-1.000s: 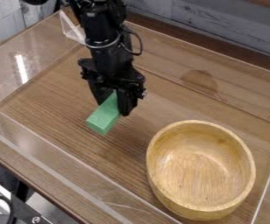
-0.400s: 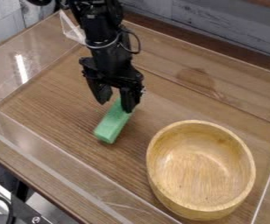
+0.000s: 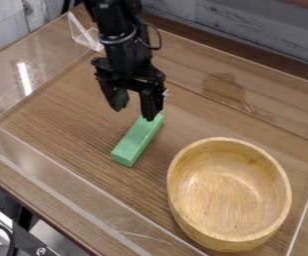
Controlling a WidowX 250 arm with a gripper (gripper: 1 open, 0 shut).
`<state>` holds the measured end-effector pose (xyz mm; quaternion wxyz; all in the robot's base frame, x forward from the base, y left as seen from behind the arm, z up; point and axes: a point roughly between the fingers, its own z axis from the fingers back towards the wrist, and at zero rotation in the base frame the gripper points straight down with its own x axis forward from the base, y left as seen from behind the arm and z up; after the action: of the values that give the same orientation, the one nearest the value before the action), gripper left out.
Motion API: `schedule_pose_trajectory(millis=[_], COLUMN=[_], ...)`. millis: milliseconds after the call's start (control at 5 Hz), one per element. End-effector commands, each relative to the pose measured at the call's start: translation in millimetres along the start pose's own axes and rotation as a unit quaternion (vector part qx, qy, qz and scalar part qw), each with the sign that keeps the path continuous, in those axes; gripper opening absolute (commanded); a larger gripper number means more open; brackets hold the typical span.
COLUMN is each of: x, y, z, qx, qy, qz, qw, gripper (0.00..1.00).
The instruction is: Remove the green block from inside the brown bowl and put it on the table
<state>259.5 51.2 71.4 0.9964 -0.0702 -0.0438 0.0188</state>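
Note:
The green block [image 3: 138,139] lies flat on the table [image 3: 63,120], just left of the brown bowl [image 3: 230,192], which holds nothing. My gripper [image 3: 133,103] hangs straight down right above the block's far end, its two black fingers spread open with nothing between them. The fingertips stand a little clear of the block.
Low clear acrylic walls [image 3: 23,70] border the tabletop on the left, front and back. The black arm [image 3: 114,30] rises from the gripper toward the upper left. The bowl sits near the front right corner.
The gripper let go of the green block, which dropped from tilted in the jaws to flat on the table. The gripper then opened and rose slightly.

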Motion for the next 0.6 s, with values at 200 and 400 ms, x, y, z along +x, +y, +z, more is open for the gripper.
schedule_pose_trajectory(millis=[200, 400], x=[12.8, 13.0], y=[-9.0, -10.4], z=[27.5, 24.9], qx=[0.0, -0.002], qy=[-0.041, -0.041], qz=[-0.004, -0.003], qw=[0.9992, 0.9991], gripper=[1.0, 1.0])
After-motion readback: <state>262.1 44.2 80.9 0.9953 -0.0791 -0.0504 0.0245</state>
